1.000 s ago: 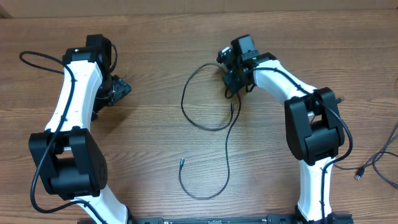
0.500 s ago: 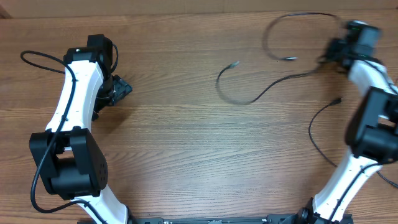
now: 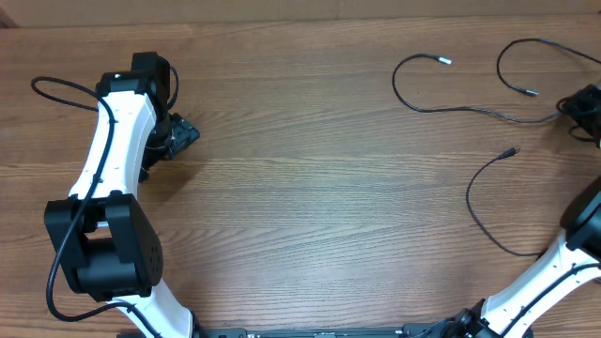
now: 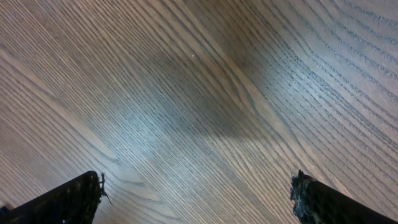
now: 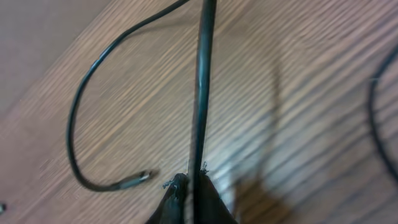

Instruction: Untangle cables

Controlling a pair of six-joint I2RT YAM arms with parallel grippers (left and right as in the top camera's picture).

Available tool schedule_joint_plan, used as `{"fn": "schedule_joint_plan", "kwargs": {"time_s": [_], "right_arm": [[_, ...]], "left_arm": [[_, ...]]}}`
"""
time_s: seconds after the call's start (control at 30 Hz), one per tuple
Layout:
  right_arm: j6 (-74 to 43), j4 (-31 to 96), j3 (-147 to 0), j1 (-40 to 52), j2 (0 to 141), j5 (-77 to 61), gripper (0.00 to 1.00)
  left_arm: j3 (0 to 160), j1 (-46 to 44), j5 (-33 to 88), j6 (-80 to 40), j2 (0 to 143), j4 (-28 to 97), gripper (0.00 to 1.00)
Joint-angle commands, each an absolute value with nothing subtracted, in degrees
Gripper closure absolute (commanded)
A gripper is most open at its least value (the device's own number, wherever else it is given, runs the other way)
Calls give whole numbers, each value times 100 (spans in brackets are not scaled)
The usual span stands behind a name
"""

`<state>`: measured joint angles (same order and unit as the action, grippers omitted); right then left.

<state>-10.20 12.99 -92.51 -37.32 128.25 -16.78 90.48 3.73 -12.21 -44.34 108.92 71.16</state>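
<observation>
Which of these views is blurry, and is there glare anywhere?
Right wrist: smeared and soft all over, even the cable between the fingers. Left wrist: sharp grain, a pale glare patch beside a dark shadow on the table. Overhead: crisp, evenly lit.

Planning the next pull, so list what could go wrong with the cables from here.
The right gripper pinches the cable only at its fingertips, so it may slip out. It trails near a second cable; dragging could tangle them. The open left gripper sits far off, holding nothing down.
</observation>
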Motion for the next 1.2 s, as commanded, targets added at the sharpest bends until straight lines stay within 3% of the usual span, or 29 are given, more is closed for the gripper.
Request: {"fn": "schedule_joint_plan", "kwargs": {"time_s": [0.0, 0.03, 0.37, 0.63, 0.9, 1.17], "right_arm": [[-937, 1295, -9264, -3728, 12864, -1925, 15], [-937, 1321, -9264, -3730, 12864, -1966, 0], [-694, 2018, -9264, -3730, 12602, -2646, 0], [-294, 3046, -9264, -3524, 10991, -2609, 0], [652, 3535, -9262, -1953, 10652, -2624, 0], [1107, 3015, -9262, -191, 10748, -1791, 0]], "left_arm": [[9083, 336, -1216, -4329, 10875, 7129, 0], [9083, 336, -1216, -4327, 10875, 7129, 0], [9083, 336, -1216, -4329, 10875, 7126, 0], [9083, 336, -1216, -4329, 10875, 7129, 0], [9083, 336, -1216, -4329, 10875, 7129, 0], [9083, 336, -1216, -4327, 10875, 7126, 0]]}}
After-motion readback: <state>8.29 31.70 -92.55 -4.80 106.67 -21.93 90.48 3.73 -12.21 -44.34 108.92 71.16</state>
